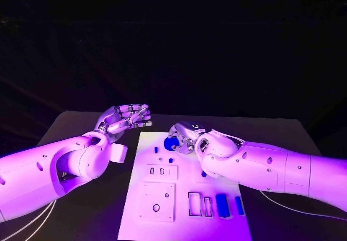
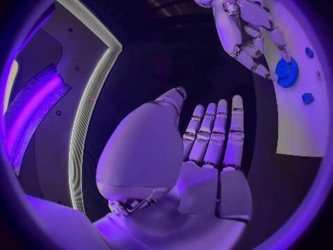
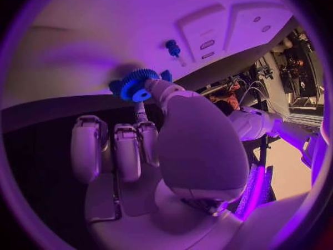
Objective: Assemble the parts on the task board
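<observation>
Blue gear (image 3: 136, 85) held at far end of task board (image 1: 181, 221) by right hand (image 1: 186, 137), fingertips pinched on toothed rim; judged light, rigid plastic (teeth give purchase); left hand (image 1: 127, 118) beside board, fingers apart, nothing held.

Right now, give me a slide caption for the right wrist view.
Right robot hand holds a blue gear at the white board, near a small blue peg.

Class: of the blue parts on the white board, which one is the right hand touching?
The blue toothed gear at the task board's far end; the right hand's fingers touch it.
</observation>
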